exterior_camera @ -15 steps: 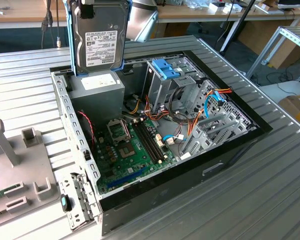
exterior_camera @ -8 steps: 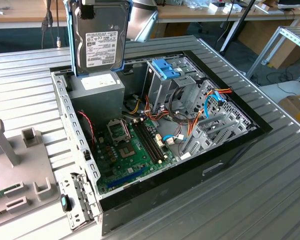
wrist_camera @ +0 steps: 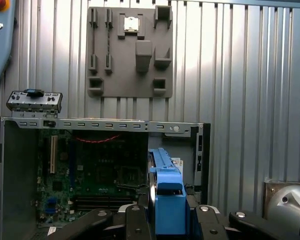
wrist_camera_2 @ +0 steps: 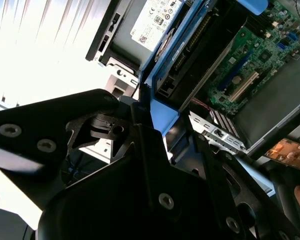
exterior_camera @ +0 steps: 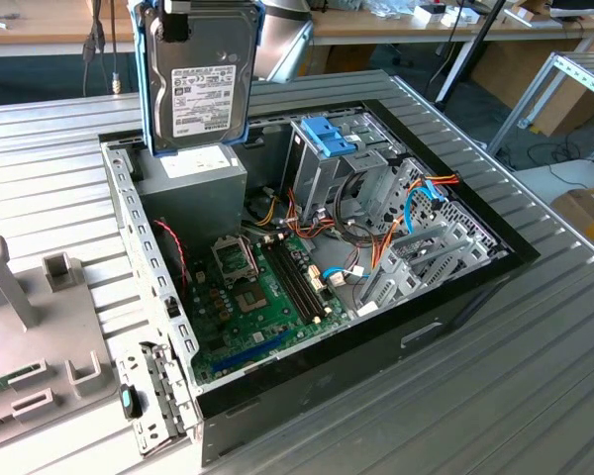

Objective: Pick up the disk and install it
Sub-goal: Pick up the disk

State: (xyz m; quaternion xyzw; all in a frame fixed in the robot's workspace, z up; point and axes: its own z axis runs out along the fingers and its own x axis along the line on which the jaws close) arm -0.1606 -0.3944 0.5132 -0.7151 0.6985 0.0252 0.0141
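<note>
The disk (exterior_camera: 200, 84) hangs upright high above the open computer case (exterior_camera: 445, 322), its white label facing the exterior view and its light-blue rail frame around the edges. My gripper (exterior_camera: 175, 8) is shut on the disk's top edge at the upper border of the exterior view. In the first wrist view the disk (wrist_camera: 167, 200) shows edge-on, clamped between the black fingers (wrist_camera: 135, 222) of my gripper (wrist_camera: 167, 217), above the case's motherboard (wrist_camera: 100, 170). The second wrist view looks along the disk (wrist_camera_2: 190, 75) towards the case.
Inside the case stand a metal drive cage with a blue clip (exterior_camera: 332, 134), a grey power-supply box (exterior_camera: 193, 183) right below the disk, and bundled cables (exterior_camera: 376, 233). A grey fixture plate (exterior_camera: 20, 346) and a loose metal bracket (exterior_camera: 144, 396) lie on the ribbed table at the exterior view's left.
</note>
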